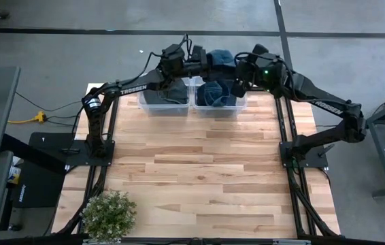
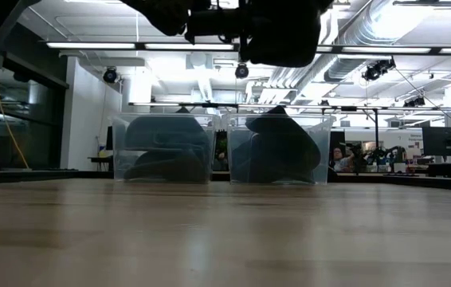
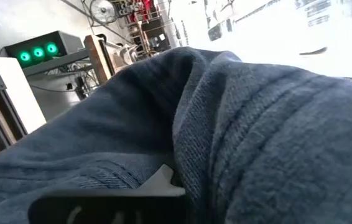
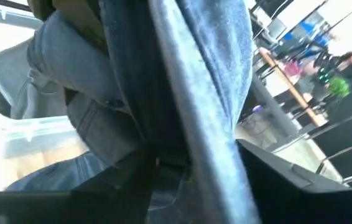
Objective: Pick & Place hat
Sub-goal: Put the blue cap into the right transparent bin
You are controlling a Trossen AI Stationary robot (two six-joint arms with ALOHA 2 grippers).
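With the left gripper (image 1: 203,60) clamped on the blue hat (image 1: 221,57) above the right bin (image 1: 218,102) and the right gripper (image 1: 237,85) spread open beside it, a snagged brim could spill it outside.

- Two clear bins stand side by side at the far end of the wooden counter (image 2: 225,239).
- The left bin (image 2: 162,149) holds grey hats and the right bin (image 2: 280,150) holds dark blue hats.
- A dark hat (image 2: 277,32) hangs overhead among arm parts.

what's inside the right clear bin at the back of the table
Dark blue hats fill the right bin, heaped to its rim in the low view. How many there are and the bin's floor are hidden beneath the pile.
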